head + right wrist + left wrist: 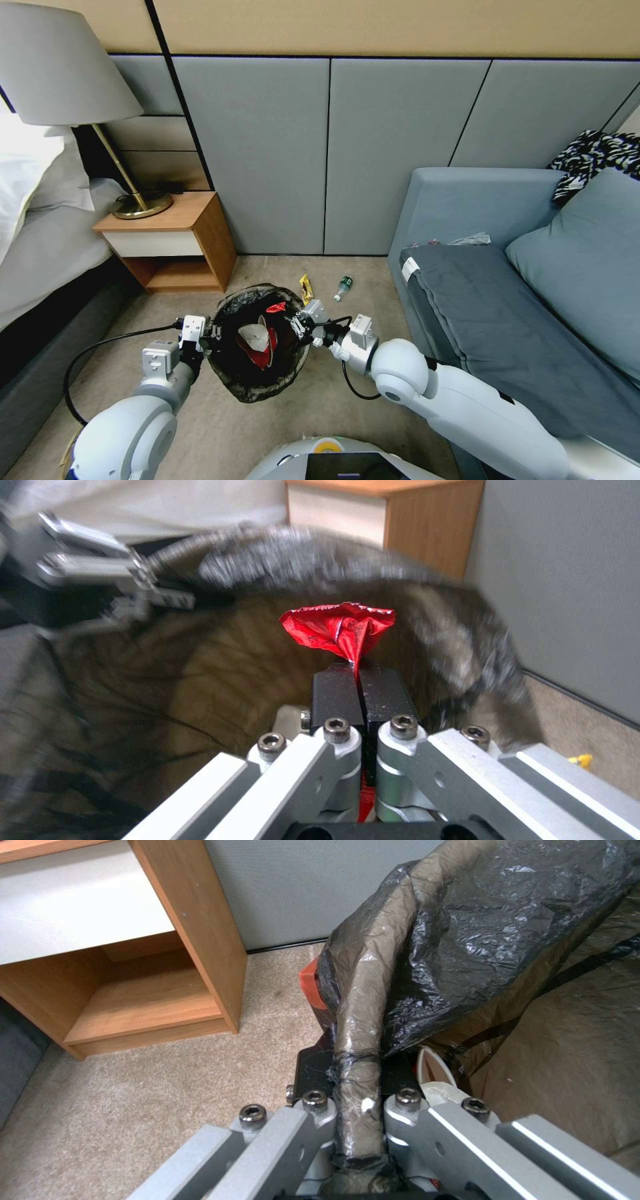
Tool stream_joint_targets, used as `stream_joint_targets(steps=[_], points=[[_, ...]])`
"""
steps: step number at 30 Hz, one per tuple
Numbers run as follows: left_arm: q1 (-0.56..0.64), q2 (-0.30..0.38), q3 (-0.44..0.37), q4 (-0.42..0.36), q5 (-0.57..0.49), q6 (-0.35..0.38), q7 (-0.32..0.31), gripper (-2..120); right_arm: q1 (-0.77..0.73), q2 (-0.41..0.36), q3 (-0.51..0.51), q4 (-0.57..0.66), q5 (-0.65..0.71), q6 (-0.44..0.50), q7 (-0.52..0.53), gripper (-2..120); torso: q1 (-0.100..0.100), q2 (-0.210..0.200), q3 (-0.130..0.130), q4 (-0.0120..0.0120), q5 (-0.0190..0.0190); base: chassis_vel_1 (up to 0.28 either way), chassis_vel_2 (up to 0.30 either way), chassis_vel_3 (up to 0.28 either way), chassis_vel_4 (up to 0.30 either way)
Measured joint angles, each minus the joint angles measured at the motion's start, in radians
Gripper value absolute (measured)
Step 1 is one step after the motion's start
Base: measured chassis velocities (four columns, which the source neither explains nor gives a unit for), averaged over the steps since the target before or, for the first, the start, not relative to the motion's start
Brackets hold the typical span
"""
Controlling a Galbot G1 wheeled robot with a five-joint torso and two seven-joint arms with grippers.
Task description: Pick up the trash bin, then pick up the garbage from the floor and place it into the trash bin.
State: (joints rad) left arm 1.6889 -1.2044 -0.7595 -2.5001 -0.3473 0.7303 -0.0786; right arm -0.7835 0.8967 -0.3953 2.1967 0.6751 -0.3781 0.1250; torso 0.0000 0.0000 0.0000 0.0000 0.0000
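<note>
The trash bin (261, 392), lined with a crinkled black bag, hangs off the carpet with my left gripper (208, 337) shut on its rim (359, 1075). A red-and-white carton (259, 340) lies inside it. My right gripper (294, 325) is over the bin's right edge, shut on a crumpled red wrapper (275, 308) that sticks up from its black pads (337, 692) above the bin's mouth (300, 562). More garbage lies on the floor behind the bin: a yellow snack wrapper (306, 288) and a small bottle (343, 287).
A wooden nightstand (177, 243) with a lamp (140, 203) stands left of the bin, beside the bed (47, 260). A grey sofa (507, 320) runs along the right. The padded wall (327, 153) closes the back. Carpet lies open in front.
</note>
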Motion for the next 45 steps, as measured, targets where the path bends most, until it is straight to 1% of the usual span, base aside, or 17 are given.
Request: stream_joint_targets(steps=[11,20,26,31,33,34,37,38,42,43,45], points=[[-0.002,-0.001,0.002,0.0,0.0,-0.001,0.002,1,0.053,0.029,-0.064,-0.032,-0.004,-0.012,0.025,0,0.0,0.0,0.0,0.0001,0.0,0.0,0.0,0.0,0.0],[-0.004,-0.003,0.006,0.001,0.0,-0.001,0.003,1,0.072,0.028,-0.094,-0.045,0.0,-0.014,0.031,0,0.0,0.0,0.0,0.0,0.0,0.0,0.0,0.0,0.0],[-0.007,-0.006,0.009,0.003,0.001,-0.002,0.003,1,0.089,0.042,-0.127,-0.062,0.001,-0.015,0.054,0,0.0,0.0,0.0,0.0001,0.0,0.0,0.0,0.0,0.0],[-0.009,-0.005,0.008,0.004,0.001,-0.002,0.003,1,0.095,0.048,-0.135,-0.068,0.001,-0.02,0.056,2,0.0,0.0,0.0,0.0001,0.0,0.0,0.0,0.0,0.0],[-0.01,-0.006,0.008,0.005,0.001,-0.002,0.004,1,0.102,0.053,-0.147,-0.069,0.005,-0.024,0.073,11,0.0,0.0,0.0,0.0,0.0,0.0,0.0,0.0,0.0],[-0.01,-0.006,0.008,0.005,0.001,-0.002,0.004,1,0.102,0.053,-0.147,-0.069,0.005,-0.024,0.073,11,0.0,0.0,0.0,0.0,0.0,0.0,0.0,0.0,0.0],[-0.011,-0.007,0.008,0.006,0.001,-0.003,0.004,1,0.108,0.062,-0.157,-0.075,0.01,-0.032,0.092,26,0.0,0.0,0.0,0.0001,0.0,0.0,0.0,0.0,0.0],[-0.011,-0.007,0.008,0.006,0.001,-0.003,0.004,1,0.108,0.062,-0.157,-0.075,0.01,-0.032,0.092,26,0.0,0.0,0.0,0.0001,0.0,0.0,0.0,0.0,0.0],[-0.014,-0.006,0.005,0.008,0.001,-0.005,0.004,1,0.113,0.066,-0.157,-0.077,0.016,-0.039,0.101,45,0.0,0.0,0.0,0.0,0.0,0.0,0.0,0.0,0.0],[-0.014,-0.006,0.005,0.008,0.001,-0.005,0.004,1,0.113,0.066,-0.157,-0.077,0.016,-0.039,0.101,45,0.0,0.0,0.0,0.0,0.0,0.0,0.0,0.0,0.0],[-0.015,-0.007,0.006,0.009,0.0,-0.005,0.004,1,0.114,0.069,-0.157,-0.078,0.017,-0.04,0.106,54,0.0,0.0,0.0,0.0,0.0,0.0,0.0,0.0,0.0]])
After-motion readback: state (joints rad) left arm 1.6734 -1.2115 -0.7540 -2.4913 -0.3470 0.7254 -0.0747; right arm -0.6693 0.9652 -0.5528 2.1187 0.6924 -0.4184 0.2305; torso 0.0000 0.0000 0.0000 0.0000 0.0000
